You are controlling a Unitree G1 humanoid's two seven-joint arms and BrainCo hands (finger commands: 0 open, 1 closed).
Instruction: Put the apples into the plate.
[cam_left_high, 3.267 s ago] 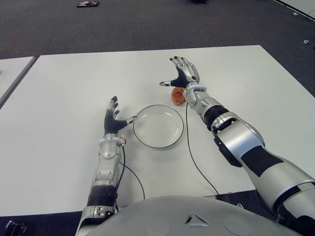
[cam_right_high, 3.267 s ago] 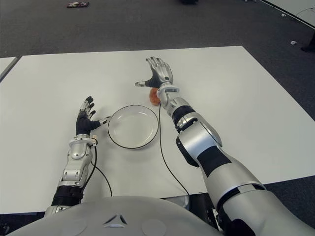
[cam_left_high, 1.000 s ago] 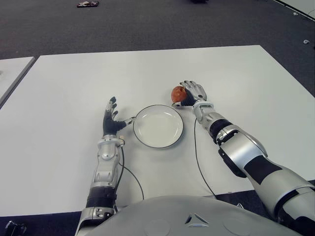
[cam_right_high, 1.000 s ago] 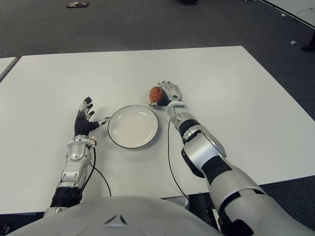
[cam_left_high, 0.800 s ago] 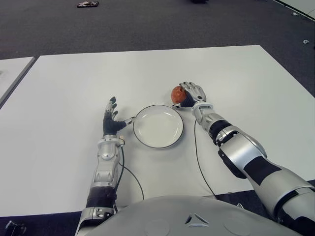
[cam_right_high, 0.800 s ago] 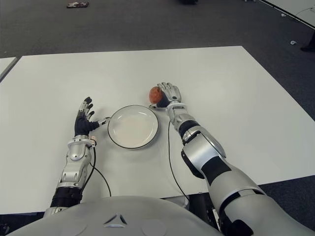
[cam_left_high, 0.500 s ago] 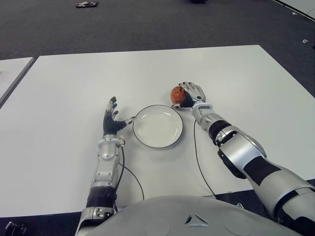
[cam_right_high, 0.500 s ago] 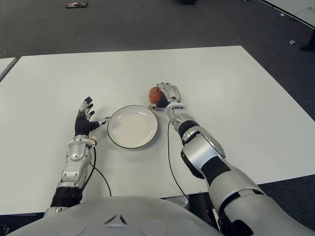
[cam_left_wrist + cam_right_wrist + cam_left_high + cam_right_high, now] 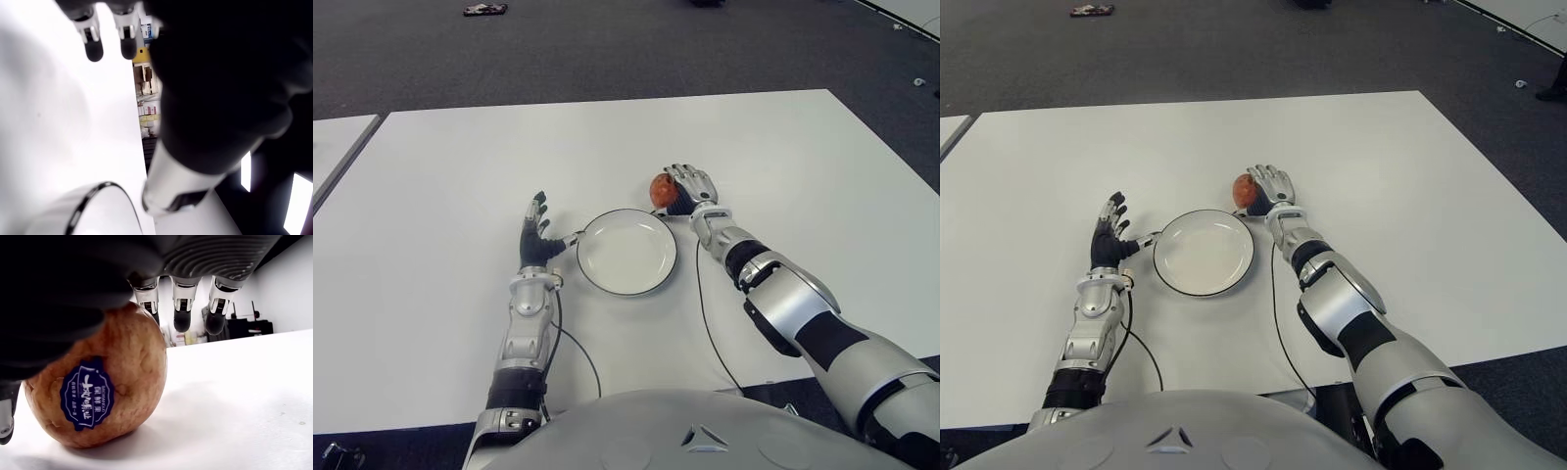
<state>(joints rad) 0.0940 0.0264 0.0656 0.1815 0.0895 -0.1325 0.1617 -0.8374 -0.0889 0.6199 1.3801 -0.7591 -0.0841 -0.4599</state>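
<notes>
A single red-brown apple (image 9: 661, 188) with a blue sticker (image 9: 84, 394) is at my open right hand (image 9: 686, 186), just past the far right rim of the white, dark-rimmed plate (image 9: 626, 255). In the right wrist view the fingers (image 9: 182, 308) reach over the apple (image 9: 98, 391), which sits on the white table with its shadow under it. It touches the table. The plate holds nothing. My left hand (image 9: 537, 235) shows left of the plate with fingers spread, its thumb close to the rim (image 9: 93, 196).
A thin black cable (image 9: 705, 313) runs from my right arm across the white table (image 9: 440, 176) to its near edge. Another white table (image 9: 333, 147) stands to the left across a narrow gap. Dark carpet lies beyond, with a small object (image 9: 485, 9) on it.
My right hand, open beyond the apple 3.3 s ago, has come down to it, still open. Over the last second it has pushed the apple slightly left. The left hand and plate stay put.
</notes>
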